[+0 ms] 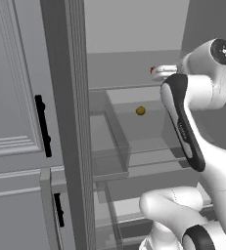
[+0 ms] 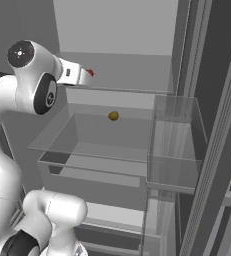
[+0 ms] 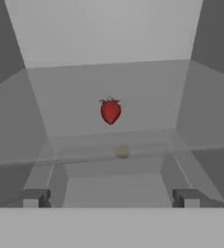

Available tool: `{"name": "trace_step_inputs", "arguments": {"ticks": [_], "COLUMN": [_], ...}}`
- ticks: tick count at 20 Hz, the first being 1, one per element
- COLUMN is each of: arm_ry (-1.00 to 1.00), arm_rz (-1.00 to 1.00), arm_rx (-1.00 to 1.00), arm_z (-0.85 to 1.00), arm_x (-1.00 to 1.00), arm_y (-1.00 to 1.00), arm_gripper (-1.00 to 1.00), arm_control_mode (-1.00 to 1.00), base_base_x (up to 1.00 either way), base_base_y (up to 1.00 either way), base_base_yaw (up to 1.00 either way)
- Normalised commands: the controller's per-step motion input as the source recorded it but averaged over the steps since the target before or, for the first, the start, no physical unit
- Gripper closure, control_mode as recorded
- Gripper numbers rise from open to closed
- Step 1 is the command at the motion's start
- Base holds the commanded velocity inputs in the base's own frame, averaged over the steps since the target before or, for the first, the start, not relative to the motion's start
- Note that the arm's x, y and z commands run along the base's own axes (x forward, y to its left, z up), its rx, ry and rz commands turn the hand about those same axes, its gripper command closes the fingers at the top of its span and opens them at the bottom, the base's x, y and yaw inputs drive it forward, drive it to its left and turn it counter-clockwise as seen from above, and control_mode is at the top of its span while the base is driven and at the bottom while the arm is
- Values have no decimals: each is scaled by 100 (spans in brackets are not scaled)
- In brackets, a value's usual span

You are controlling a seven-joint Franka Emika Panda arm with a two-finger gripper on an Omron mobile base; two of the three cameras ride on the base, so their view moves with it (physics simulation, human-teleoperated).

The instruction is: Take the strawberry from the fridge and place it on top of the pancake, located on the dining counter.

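The fridge (image 1: 61,97) stands open, showing its pale interior. On an upper glass shelf lies the strawberry (image 3: 110,110), small and red, also seen as a red speck (image 1: 152,70) (image 2: 90,72) just past the hand. My gripper (image 3: 111,198) is open and points straight at the strawberry, with its fingertips (image 3: 36,197) wide apart on either side and short of the fruit. From the base, the gripper (image 1: 157,72) (image 2: 86,75) reaches in level with that shelf and holds nothing. The pancake and the dining counter are out of view.
A small yellow-brown ball (image 1: 140,111) (image 2: 113,116) (image 3: 122,152) sits in the clear drawer (image 2: 87,150) under the shelf. A clear door bin (image 2: 174,145) hangs to the right. Light grey panelled cabinets (image 1: 11,107) with black handles flank the fridge on the left.
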Motion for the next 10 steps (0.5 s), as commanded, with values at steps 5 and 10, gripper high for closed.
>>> {"name": "trace_step_inputs", "arguments": {"ticks": [5,10], "arm_ry": [1,14], "arm_rz": [0,0], "arm_rx": [-1,-2], "arm_z": [1,0], "arm_x": [59,83], "arm_y": [6,2], "arm_gripper": [-100,-100], "arm_control_mode": [-100,-100], "base_base_x": [0,0], "base_base_y": [0,0], "base_base_yaw": [0,0]}}
